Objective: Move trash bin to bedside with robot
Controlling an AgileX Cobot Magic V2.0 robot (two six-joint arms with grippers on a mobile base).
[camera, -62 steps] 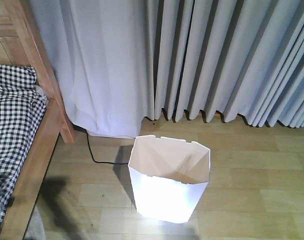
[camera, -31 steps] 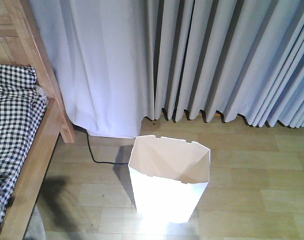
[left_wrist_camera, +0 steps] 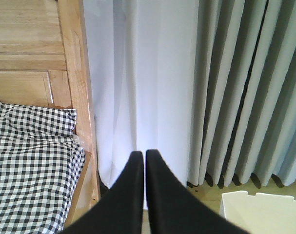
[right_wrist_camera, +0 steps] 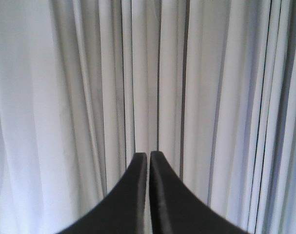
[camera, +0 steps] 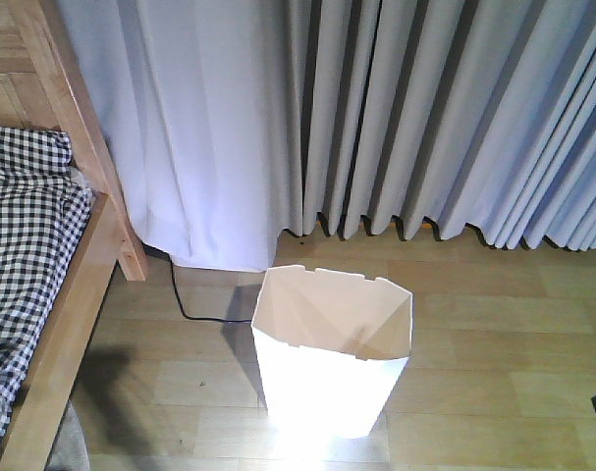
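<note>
The white trash bin [camera: 332, 353] stands upright on the wooden floor [camera: 494, 334], just in front of the grey curtains [camera: 425, 118] and a little apart from the bed frame [camera: 77, 285] with its checked bedding [camera: 23, 245]. A black cable [camera: 194, 309] lies between them. Left hand [left_wrist_camera: 144, 161] and right hand [right_wrist_camera: 148, 161] are both closed, holding nothing.

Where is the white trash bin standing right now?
In the front view, the trash bin stands on the wooden floor, just before the grey curtains, right of the bed frame.
</note>
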